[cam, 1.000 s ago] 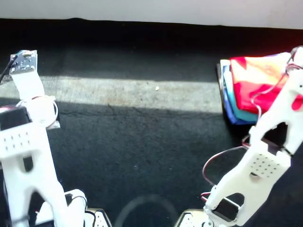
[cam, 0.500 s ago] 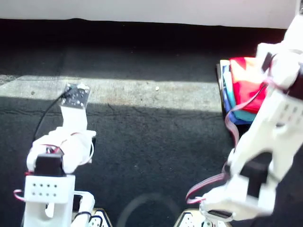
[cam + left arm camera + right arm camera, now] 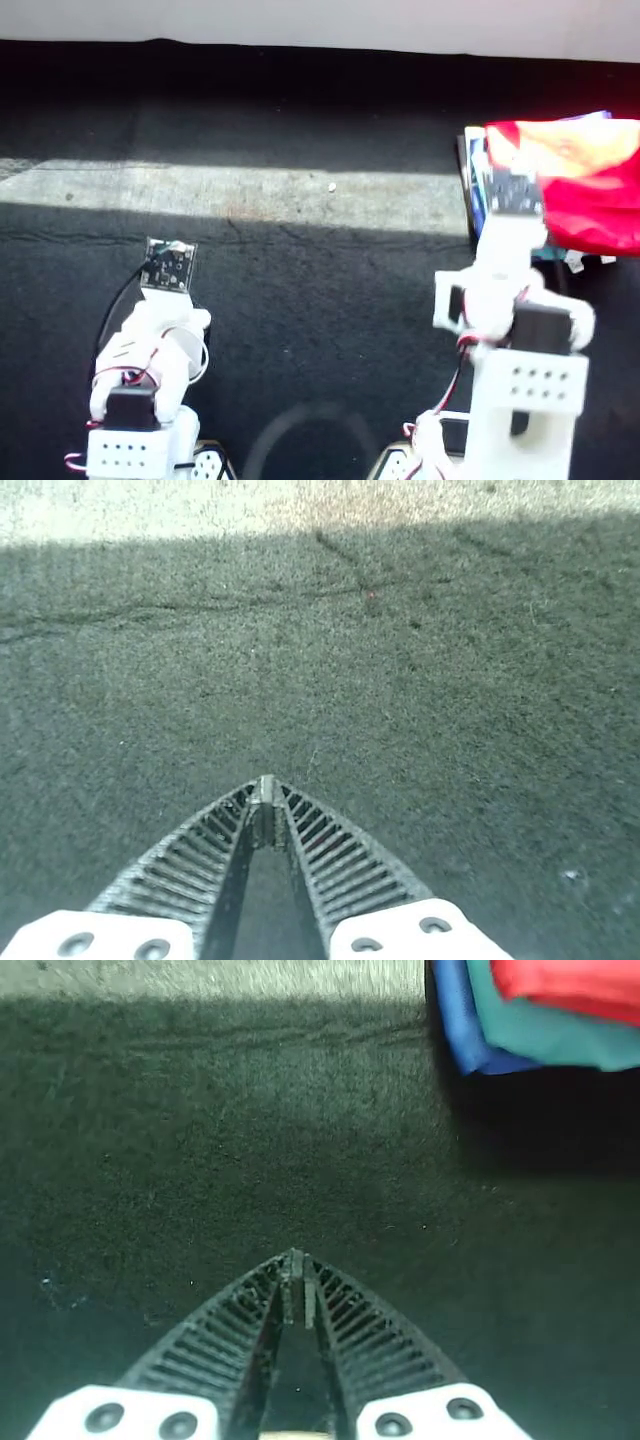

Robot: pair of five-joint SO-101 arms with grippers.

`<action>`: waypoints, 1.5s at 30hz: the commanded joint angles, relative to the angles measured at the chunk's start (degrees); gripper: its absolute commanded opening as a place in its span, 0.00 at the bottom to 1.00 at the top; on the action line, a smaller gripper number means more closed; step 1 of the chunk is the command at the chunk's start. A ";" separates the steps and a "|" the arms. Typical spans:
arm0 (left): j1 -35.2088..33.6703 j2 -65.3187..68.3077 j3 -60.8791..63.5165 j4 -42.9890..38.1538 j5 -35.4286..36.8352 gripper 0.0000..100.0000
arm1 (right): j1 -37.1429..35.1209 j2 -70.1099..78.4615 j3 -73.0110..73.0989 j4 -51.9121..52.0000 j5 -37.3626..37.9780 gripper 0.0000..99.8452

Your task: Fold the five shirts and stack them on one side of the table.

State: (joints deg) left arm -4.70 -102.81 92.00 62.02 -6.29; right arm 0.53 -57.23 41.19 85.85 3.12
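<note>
The shirts [image 3: 585,195] are stacked at the right edge of the desk [image 3: 300,130]. The left claw [image 3: 264,805] and right claw [image 3: 293,1275] are pressed closed, nothing held. The shirts are found nearest the right claw, ahead of it

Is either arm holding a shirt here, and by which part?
Nothing is held. The left gripper and right gripper both have jaws shut, empty, over the dark table cover; the folded red, teal and blue shirt stack lies apart.

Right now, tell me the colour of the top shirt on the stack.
The top shirt is red, clearest in the high view.
</note>
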 commanded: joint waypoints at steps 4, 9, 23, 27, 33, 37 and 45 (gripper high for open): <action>-0.57 -0.57 0.84 6.95 -0.26 0.01 | 0.57 -24.22 21.76 -4.79 -5.01 0.01; -0.31 -0.57 0.92 12.66 -0.26 0.01 | 0.48 -43.47 38.11 -4.62 -5.01 0.01; -0.57 -0.48 5.05 13.89 -0.26 0.01 | 0.48 -47.60 62.73 -14.81 -5.36 0.01; -0.57 -0.48 5.05 13.89 -0.26 0.01 | 0.40 -47.78 62.02 -14.29 -5.45 0.01; -0.57 -0.48 5.05 13.89 -0.26 0.01 | 0.31 -47.78 62.02 -14.29 -5.45 0.01; -0.57 -0.48 5.05 13.89 -0.26 0.01 | 3.21 -47.78 62.02 -14.29 -5.45 0.01; -0.57 -0.57 5.05 13.98 -0.26 0.01 | 4.00 -47.87 62.02 -14.29 -5.27 0.01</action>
State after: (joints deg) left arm -4.70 -103.08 96.13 75.65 -6.29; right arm 3.78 -104.53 95.87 72.22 -1.89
